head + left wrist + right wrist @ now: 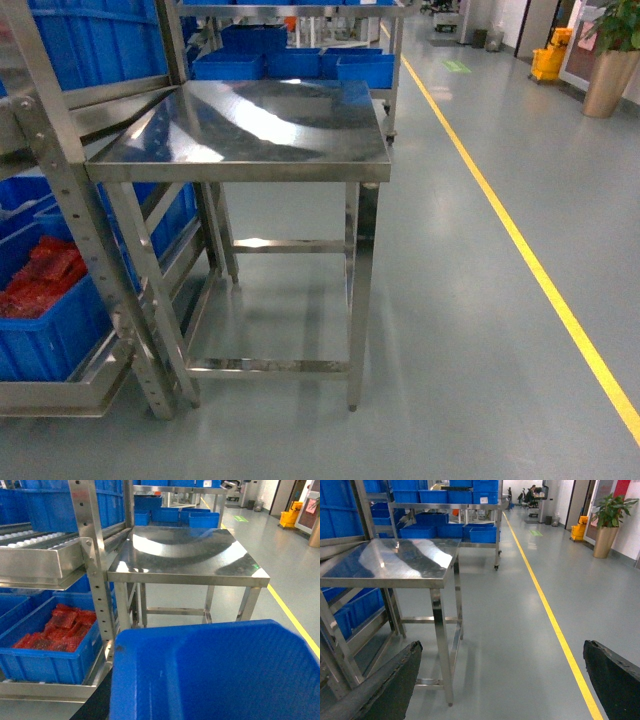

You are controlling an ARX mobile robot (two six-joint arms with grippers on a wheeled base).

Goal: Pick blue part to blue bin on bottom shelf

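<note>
I am looking for the blue part, and I find it in the left wrist view; it is held in my left gripper. It is the big blue thing (215, 670) right under the left wrist camera.

The bottom shelf (60, 392) is the low steel tier of the rack on the left. A blue bin of red parts (50, 340) stands on it; the red parts (40, 280) lie in a heap, too many to count.

My guess is that the blue part is like the red ones: small, light, hard plastic, maybe a bit slippery, and not easy to break. I think it is best to pinch it across its middle, on two flat sides, and not too hard.

The right gripper (501, 647) is spread wide with nothing in it; its two black fingers (395, 680) show at the bottom corners of the right wrist view, well above the floor. Of the left gripper, a bit of black finger shows at the bottom of the left wrist view; the held blue part covers the lower right of that view.

Now I count: blue parts seen, one; steel table (240, 125), one, beside the rack; yellow floor line (520, 240), one; potted plant (615, 50), one; far blue bins (290, 65) behind the table, at least three.
</note>
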